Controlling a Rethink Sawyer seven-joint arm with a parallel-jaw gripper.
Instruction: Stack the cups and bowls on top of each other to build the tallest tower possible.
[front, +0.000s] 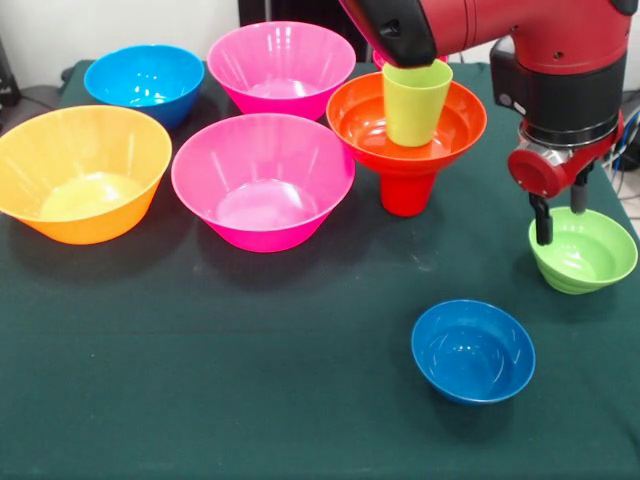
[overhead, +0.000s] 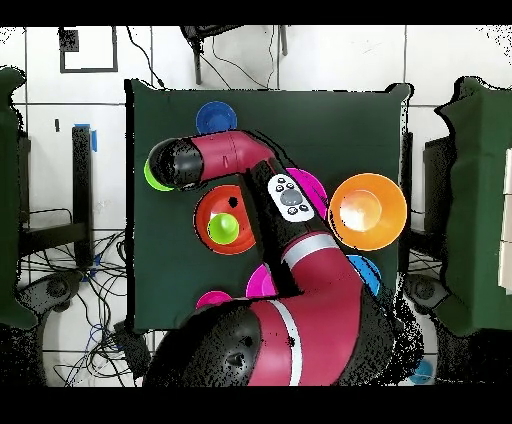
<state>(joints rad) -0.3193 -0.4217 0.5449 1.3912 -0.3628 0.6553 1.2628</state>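
Observation:
The tower stands at centre right: a red cup (front: 407, 192) upright as base, a wide red-orange bowl (front: 365, 120) on it, and a lime-green cup (front: 417, 102) upright inside that bowl. From above, the same red-orange bowl (overhead: 228, 205) holds the green cup (overhead: 222, 227). My gripper (front: 561, 224) is low at the right, open. Its fingers hover above a small green bowl (front: 592, 255) on the cloth. In the overhead view the arm covers most of this green bowl (overhead: 153, 180).
A small blue bowl (front: 473, 350) sits near the front. Two big pink bowls (front: 262, 180) (front: 281, 65), a yellow-orange bowl (front: 82, 172) and a mid-sized blue bowl (front: 145, 82) fill the left half. The arm's bulk hangs just above the tower.

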